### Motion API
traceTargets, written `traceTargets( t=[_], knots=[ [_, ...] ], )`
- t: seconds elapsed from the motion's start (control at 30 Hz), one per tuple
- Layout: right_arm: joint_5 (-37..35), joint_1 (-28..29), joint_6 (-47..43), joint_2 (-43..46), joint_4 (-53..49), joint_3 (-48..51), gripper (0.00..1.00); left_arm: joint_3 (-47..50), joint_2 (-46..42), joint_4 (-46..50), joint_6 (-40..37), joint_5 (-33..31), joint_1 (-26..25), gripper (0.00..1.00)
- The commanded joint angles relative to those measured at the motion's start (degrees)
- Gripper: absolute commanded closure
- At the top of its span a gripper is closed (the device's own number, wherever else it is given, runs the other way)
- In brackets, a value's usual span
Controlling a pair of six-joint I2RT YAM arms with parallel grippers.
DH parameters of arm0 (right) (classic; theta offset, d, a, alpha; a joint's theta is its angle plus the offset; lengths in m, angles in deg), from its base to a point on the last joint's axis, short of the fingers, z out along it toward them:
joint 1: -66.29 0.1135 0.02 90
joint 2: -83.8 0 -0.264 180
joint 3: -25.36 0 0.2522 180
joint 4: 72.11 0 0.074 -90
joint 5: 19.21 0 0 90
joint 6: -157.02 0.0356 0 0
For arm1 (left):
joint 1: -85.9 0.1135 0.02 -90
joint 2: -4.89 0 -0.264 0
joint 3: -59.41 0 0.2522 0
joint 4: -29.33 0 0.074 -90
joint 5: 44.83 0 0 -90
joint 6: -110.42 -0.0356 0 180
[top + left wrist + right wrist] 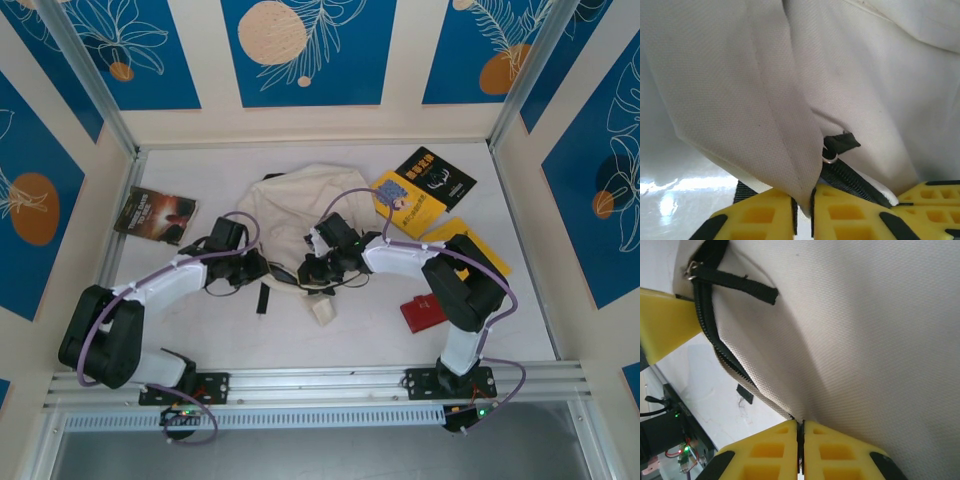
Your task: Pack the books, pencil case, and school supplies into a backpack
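The cream backpack point(292, 212) lies in the middle of the table with its opening toward the arms. My left gripper point(258, 270) is shut on a fold of its fabric point(790, 165), beside the black zipper point(850, 180). My right gripper point(312, 270) is shut on the fabric edge point(801, 426) by the zipper point(715, 347). Three books lie outside the backpack: a dark brown one point(155, 213) at the left, a yellow one point(405, 202) and a black one point(438, 175) at the right. No pencil case can be told apart.
A flat yellow item point(478, 248) lies partly under my right arm, and a small red item point(422, 312) sits near that arm's base. White walls fence the table on three sides. Bare table shows at the near left.
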Motion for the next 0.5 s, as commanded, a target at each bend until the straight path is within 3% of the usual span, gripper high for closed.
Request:
traceTargets(
  t=[0.0,0.17,0.47],
  knots=[
    [-5.75,0.11,1.83,-1.36,-5.83,-1.86,0.91,1.07,-0.44,3.00,-1.17,-4.40,-0.33,0.94],
    [-9.00,0.13,3.11,-2.31,-8.62,-2.63,0.90,2.56,0.12,2.61,-1.33,-5.68,-0.23,1.00],
    [-15.76,0.12,6.27,-4.26,-16.01,-4.98,0.91,3.39,0.91,5.64,0.32,-9.88,0.44,1.00]
  ],
)
